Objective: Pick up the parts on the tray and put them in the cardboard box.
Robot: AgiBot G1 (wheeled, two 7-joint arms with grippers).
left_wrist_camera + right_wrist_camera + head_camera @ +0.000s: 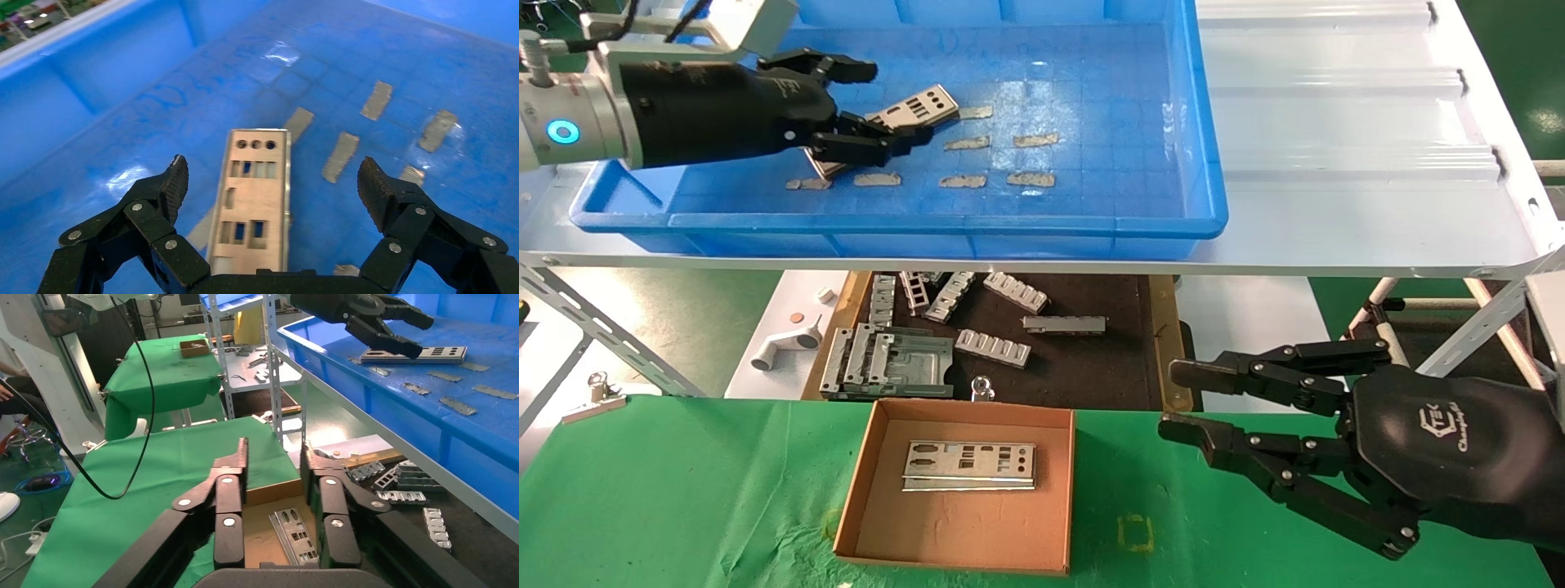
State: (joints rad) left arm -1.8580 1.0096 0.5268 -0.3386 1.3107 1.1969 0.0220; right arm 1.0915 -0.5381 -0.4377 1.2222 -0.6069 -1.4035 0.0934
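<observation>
In the blue tray (pixel 1205 163), the left gripper (pixel 862 106) stands spread wide over a metal part (pixel 903 114); the left wrist view shows that part (pixel 254 202) lying flat on the tray floor between the parted fingers (pixel 174 184), untouched. Farther right, more parts (pixel 970 464) lie in the cardboard box (pixel 866 482). The right gripper (pixel 1185 400) hangs open beside the box.

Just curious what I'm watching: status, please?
Left gripper open over part in tray. Right gripper open, parked beside cardboard box. Nothing blocking.
</observation>
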